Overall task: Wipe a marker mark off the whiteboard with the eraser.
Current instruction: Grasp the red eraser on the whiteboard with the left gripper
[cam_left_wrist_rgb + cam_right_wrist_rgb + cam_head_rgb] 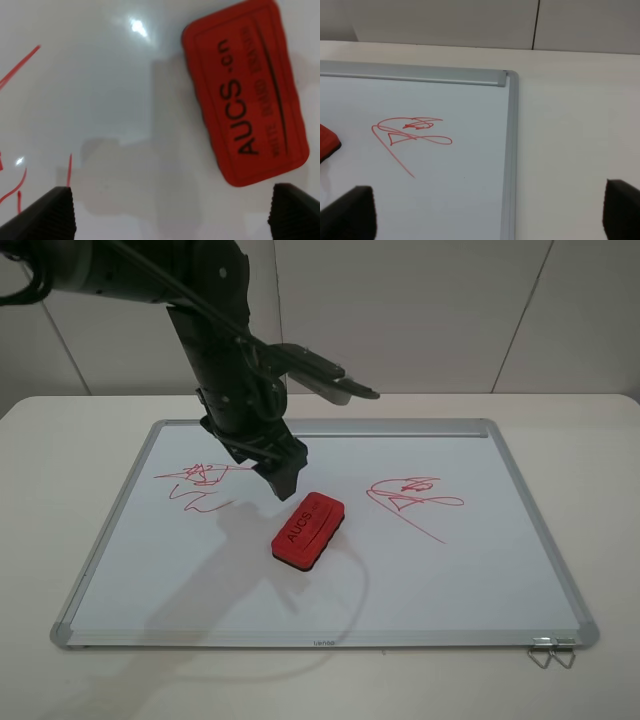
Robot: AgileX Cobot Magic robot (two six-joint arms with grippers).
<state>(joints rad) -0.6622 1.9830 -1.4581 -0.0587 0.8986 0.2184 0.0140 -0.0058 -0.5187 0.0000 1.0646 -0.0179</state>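
Hovering my left claw (282,480) wide open beside the eraser (308,530); it's skewed and off-centre, so closing now might clip a corner and skid it.

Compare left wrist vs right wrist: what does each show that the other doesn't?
Left wrist only: the whole top of the eraser with its AUCS lettering, a few strokes of the marker mark, and the open left tool, holding nothing.
Right wrist only: the looped scribble with its diagonal tail, the frame corner, the table, and the open right tool.
Both: bare whiteboard surface and the eraser, though the right wrist catches only a red edge of it.
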